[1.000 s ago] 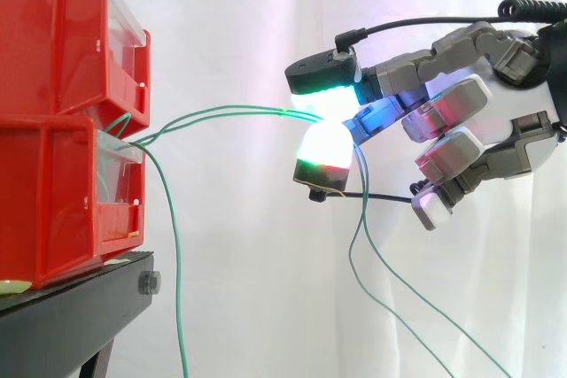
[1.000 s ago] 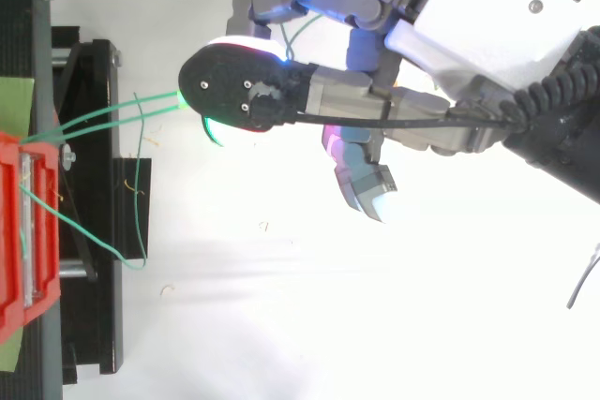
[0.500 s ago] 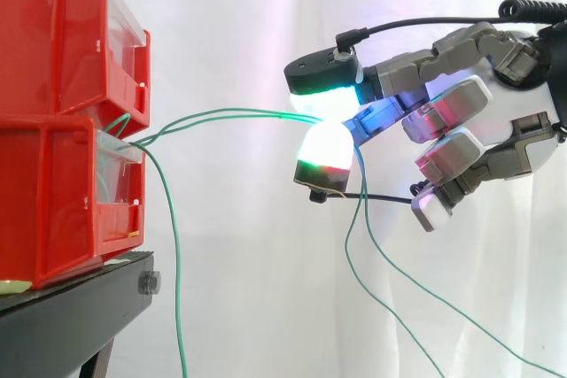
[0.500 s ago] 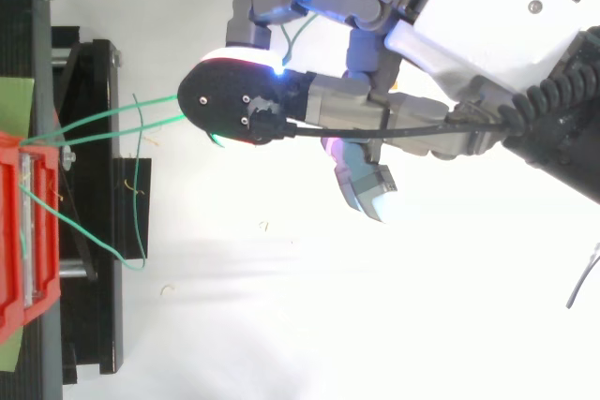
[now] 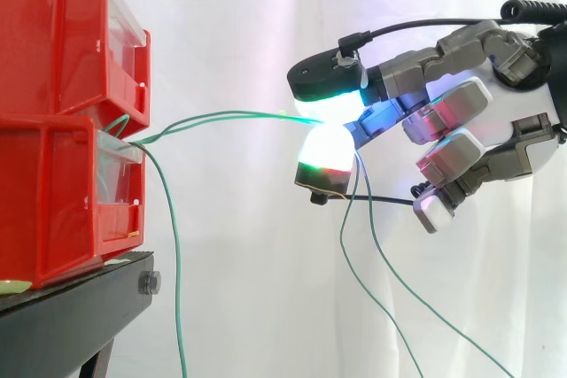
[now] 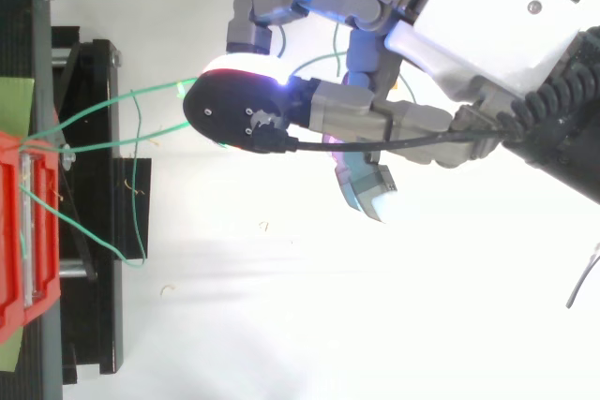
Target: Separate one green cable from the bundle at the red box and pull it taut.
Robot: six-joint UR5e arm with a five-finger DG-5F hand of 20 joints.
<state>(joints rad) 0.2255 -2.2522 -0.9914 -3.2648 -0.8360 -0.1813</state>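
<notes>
- Your green cable (image 5: pixel 230 113) leaves the front of the lower red bin (image 5: pixel 53 192) and runs rightward in a shallow arc to the hand (image 5: pixel 461 104).
- From above, you see it as two green strands (image 6: pixel 122 138) side by side across that gap.
- The hand is clamped on the cable. Two glowing fingertips (image 5: pixel 326 152) press together from above and below with the cable between them, and the other fingers are curled back, clear of it.
- Loose tails (image 5: pixel 342 241) hang from the pinch towards the bottom edge.
- A drooping strand (image 5: pixel 176 245) falls from the bin front, beside the black stand (image 5: pixel 71 307).
- The upper red bin (image 5: pixel 53 33) sits stacked on the lower one, with the white curtain (image 5: pixel 230 24) behind.
</notes>
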